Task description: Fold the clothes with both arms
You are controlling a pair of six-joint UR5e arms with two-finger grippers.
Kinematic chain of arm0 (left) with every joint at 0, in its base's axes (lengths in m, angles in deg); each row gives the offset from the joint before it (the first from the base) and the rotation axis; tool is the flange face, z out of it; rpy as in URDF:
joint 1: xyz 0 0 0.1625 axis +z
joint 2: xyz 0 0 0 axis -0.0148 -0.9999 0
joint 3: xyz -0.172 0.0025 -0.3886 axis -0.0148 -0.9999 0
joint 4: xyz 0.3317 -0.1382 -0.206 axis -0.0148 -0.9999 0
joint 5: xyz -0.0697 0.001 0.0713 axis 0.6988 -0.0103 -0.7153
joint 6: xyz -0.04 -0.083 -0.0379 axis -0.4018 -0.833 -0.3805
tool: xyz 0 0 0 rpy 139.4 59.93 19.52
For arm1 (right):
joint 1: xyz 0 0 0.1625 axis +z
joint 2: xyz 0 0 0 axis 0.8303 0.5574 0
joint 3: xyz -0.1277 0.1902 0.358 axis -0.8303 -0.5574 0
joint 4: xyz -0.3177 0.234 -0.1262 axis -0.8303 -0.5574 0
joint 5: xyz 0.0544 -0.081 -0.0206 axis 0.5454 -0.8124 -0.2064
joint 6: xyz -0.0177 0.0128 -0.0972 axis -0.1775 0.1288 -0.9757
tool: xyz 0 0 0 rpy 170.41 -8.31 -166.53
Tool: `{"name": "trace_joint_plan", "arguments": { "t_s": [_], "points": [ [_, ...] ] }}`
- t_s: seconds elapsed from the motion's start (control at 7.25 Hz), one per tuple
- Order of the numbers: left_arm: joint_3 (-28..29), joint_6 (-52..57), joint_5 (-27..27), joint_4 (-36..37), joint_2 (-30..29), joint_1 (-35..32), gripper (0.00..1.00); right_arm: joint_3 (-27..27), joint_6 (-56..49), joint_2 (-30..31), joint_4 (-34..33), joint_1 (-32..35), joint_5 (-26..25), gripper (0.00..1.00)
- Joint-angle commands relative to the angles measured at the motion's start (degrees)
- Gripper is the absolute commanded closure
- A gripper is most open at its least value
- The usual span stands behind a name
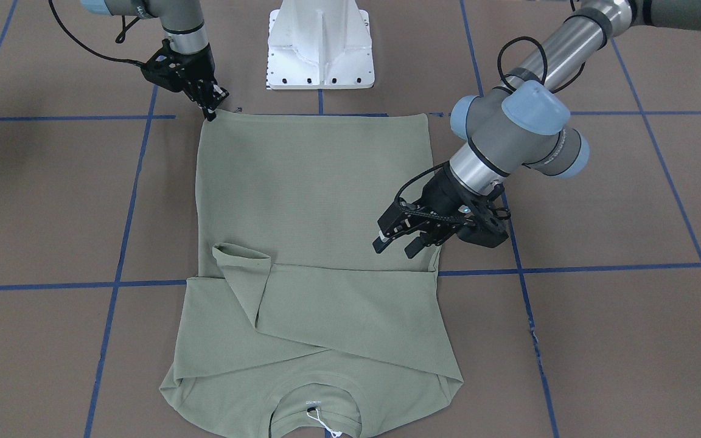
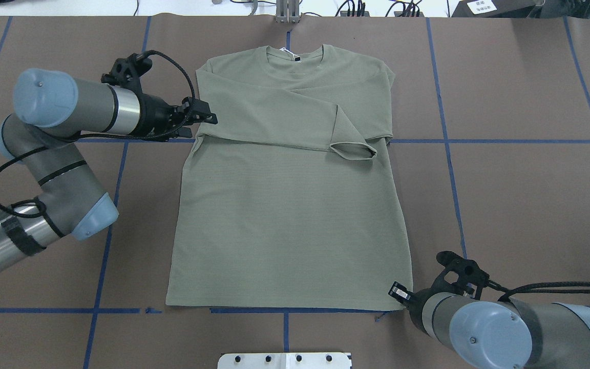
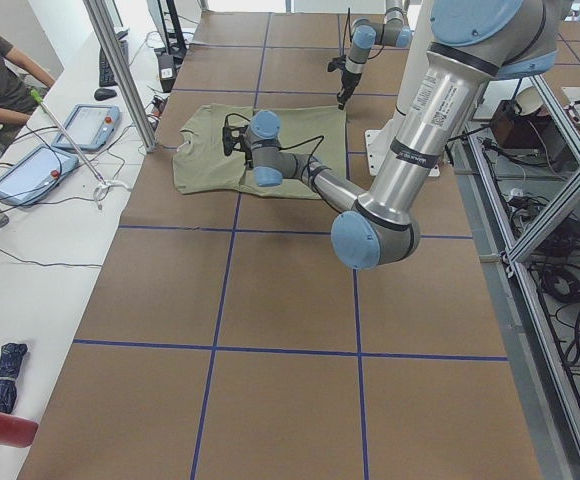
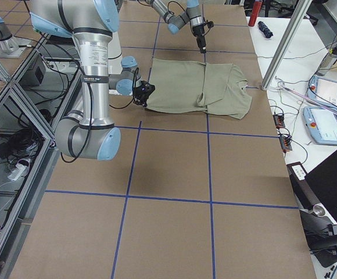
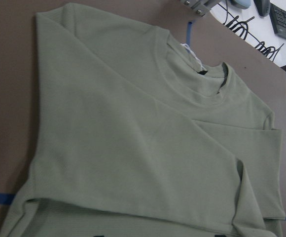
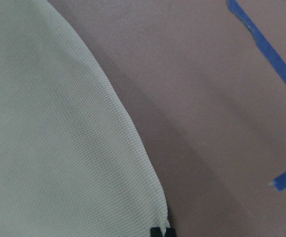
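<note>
Two pincers: left pincer spread, right pincer seemingly pinching shirt corner, contact unclear.

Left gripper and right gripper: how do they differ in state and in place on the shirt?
The left gripper is open; the right gripper is closed, seemingly pinching the shirt. The left is beside the folded sleeve; the right is at a hem corner. Both are at the shirt's edge.
</note>
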Motion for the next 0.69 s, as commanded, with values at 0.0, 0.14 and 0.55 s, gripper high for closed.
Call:
{"name": "trace_joint_plan", "arguments": {
  "t_s": [0.0,0.14,0.55],
  "points": [
    [-15.8,-0.1,-2.2,17.4,7.6,5.3,0.08,1.3,0.0,0.4,0.1,0.3,0.1,1.00],
    [-23.6,-1.8,-6.6,27.8,9.8,10.5,0.14,1.3,-0.1,0.4,0.1,0.4,0.1,1.00],
    [-25.6,-12.1,-15.0,31.5,14.1,23.7,0.15,1.1,-0.1,0.1,0.1,0.5,0.2,1.00]
  ]
}}
